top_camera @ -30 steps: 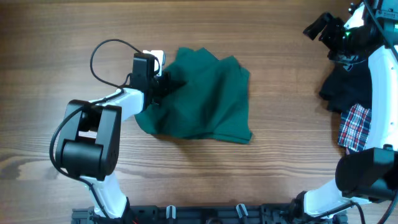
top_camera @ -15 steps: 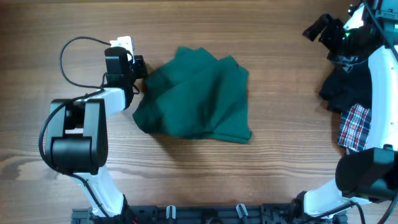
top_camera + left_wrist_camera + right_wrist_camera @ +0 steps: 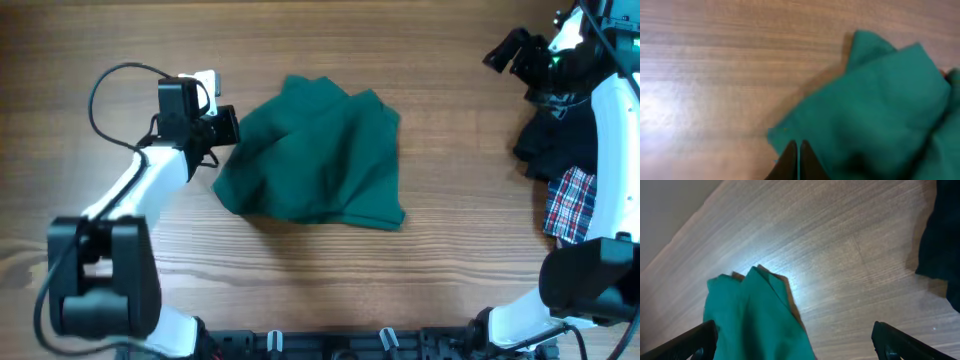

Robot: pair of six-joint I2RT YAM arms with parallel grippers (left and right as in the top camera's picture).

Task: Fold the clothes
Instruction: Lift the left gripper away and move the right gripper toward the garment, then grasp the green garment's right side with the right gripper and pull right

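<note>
Progress looks partial: the clothes (image 3: 320,160) lie bunched in the middle of the bench (image 3: 450,250), edges uneven, so you have neat folds left to make. Your left end effector (image 3: 225,128) is clenched just beside their left edge; your right end effector (image 3: 794,332) hangs released, well apart.

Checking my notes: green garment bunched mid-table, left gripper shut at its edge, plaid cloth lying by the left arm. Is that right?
Not quite. The overhead view shows the plaid cloth lying by the right arm, not the left. The rest holds: the green garment is bunched mid-table and the left gripper is shut at its edge.
</note>
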